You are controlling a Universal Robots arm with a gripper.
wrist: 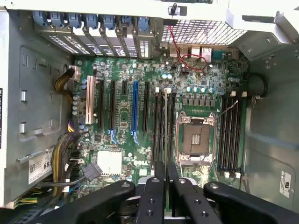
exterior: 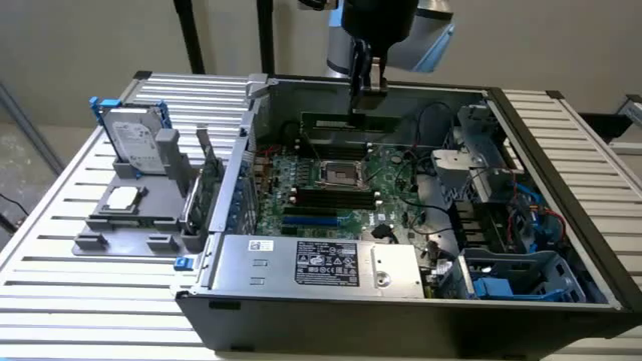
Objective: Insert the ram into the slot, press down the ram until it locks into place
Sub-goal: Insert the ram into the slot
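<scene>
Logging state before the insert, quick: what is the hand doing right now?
Hand: closed, holding the ram by its upper edge.

Thin green ram (exterior: 326,119), level and on edge, poised above long black slot (wrist: 159,130) between CPU socket and blue slot of motherboard, not yet seated.

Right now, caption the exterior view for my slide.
End effector holds the ram over the motherboard inside the open computer case.
</scene>
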